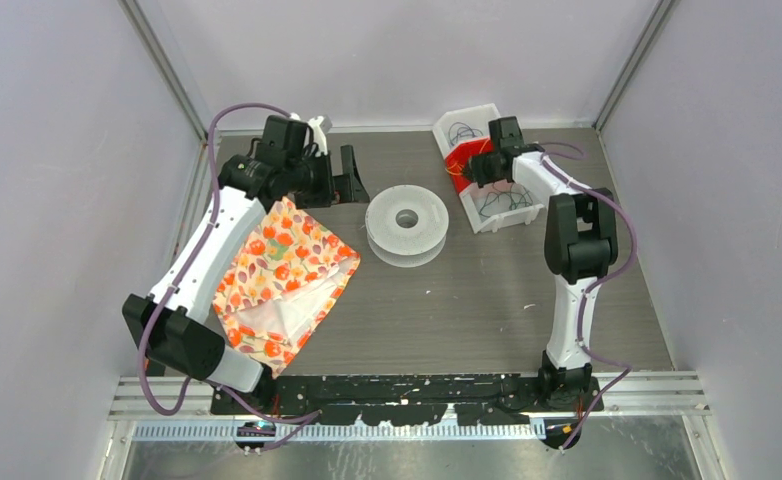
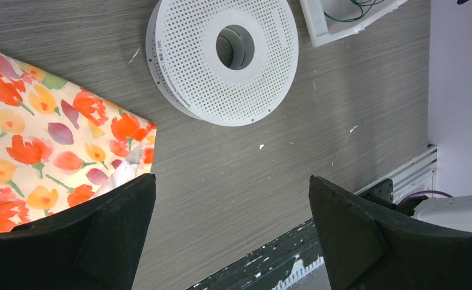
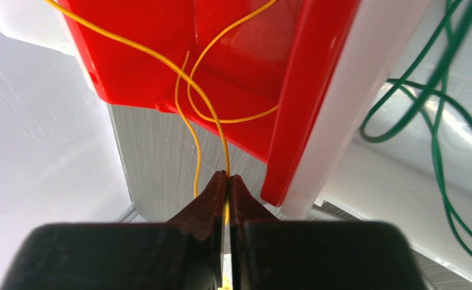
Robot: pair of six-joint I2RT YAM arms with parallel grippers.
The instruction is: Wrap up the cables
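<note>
Right pincer [image 3: 228, 181] has its tips pressed together on the yellow cable [image 3: 220, 127], which runs up from the pinch and loops across the red bin [image 3: 131, 81]. A second yellow strand hangs loose just beside the tips, apparently outside the grip. Green cables [image 3: 463, 45] lie in the white tray [image 3: 354, 121] to the right, apart from the grip.

The step in hand looks like drawing the yellow cable out toward the spool [image 1: 407, 225], which lies flat on the counter [image 1: 467, 310] near the tray. A slow, straight lift should suit this limp wire, since its loops could catch on the bin's edge. The grip should hold firm, because so thin a strand slips easily.

Left pincer [image 2: 232, 181] hangs wide open and empty over the counter, between the cloth [image 2: 34, 139] and the spool, well placed to steady the spool.
</note>
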